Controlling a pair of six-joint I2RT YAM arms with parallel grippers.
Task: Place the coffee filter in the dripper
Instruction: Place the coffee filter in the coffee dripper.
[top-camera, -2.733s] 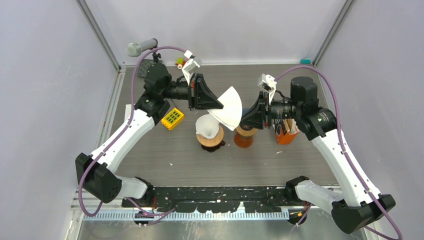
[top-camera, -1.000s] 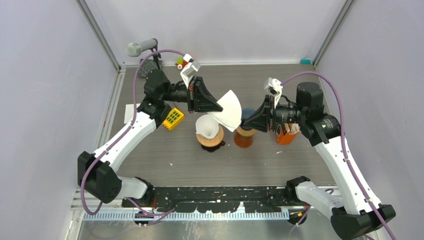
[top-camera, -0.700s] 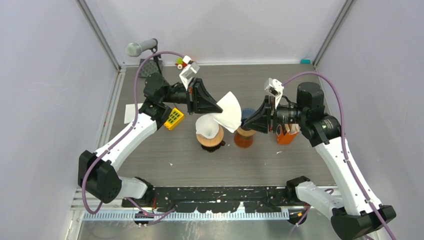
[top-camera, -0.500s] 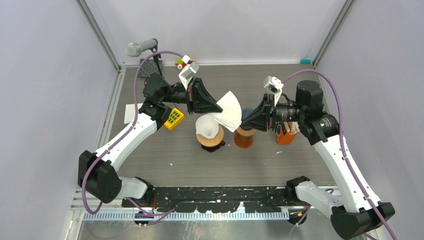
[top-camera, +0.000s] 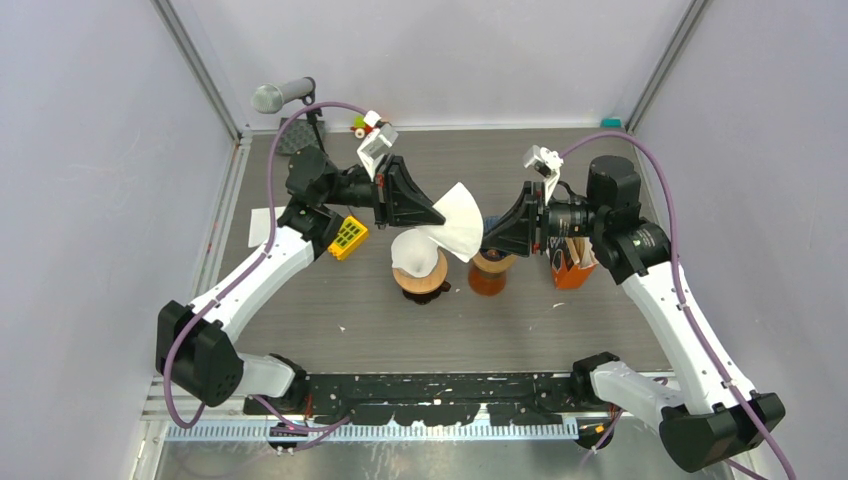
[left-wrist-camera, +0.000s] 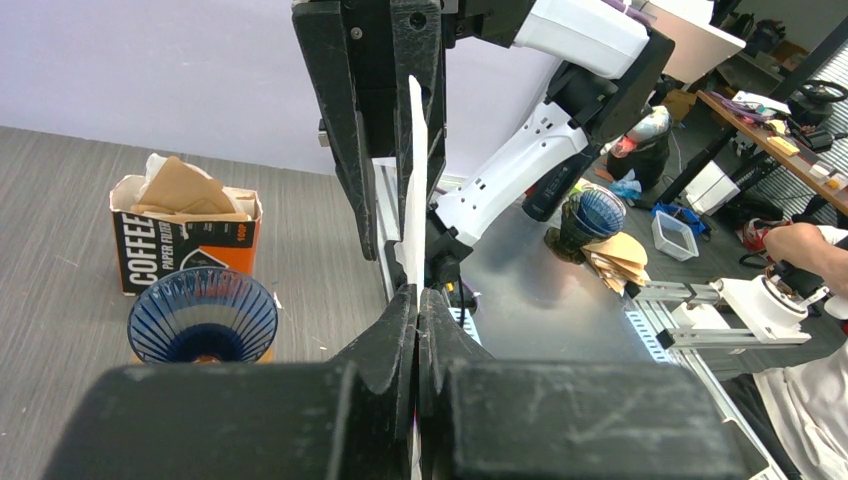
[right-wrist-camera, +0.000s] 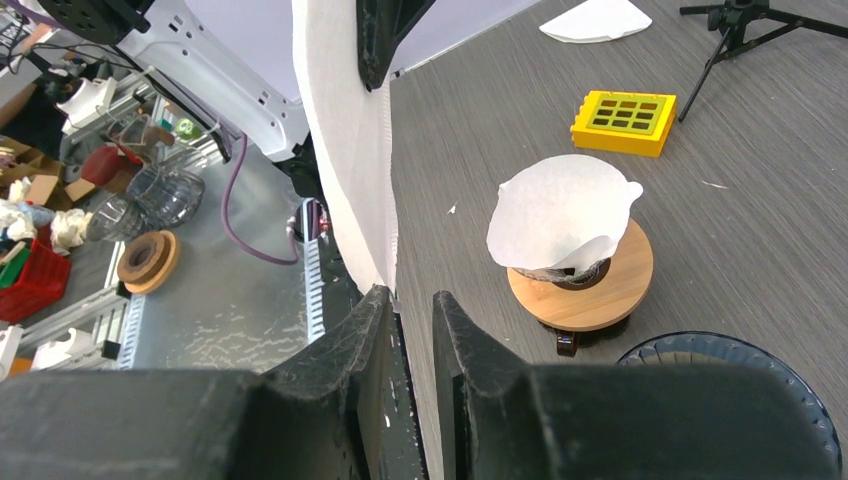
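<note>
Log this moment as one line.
left gripper: shut on white paper coffee filter | right gripper: open around its edge | blue glass dripper: empty

Drippers (left-wrist-camera: 203, 318) two; white filters (right-wrist-camera: 563, 212) three; box (left-wrist-camera: 185, 240) one; yellow block (right-wrist-camera: 624, 122) one.

Lined dripper (right-wrist-camera: 580, 292) just beside blue dripper (left-wrist-camera: 203, 318)

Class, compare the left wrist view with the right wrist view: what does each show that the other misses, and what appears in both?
Left wrist only: an orange filter box holding brown filters, beyond the blue dripper. Right wrist only: a yellow block, a wooden stand whose dripper already holds a white filter, and a loose filter lying on the table. Both: the held filter in the foreground, and the blue dripper, whole in the left wrist view, only its rim in the right.
</note>
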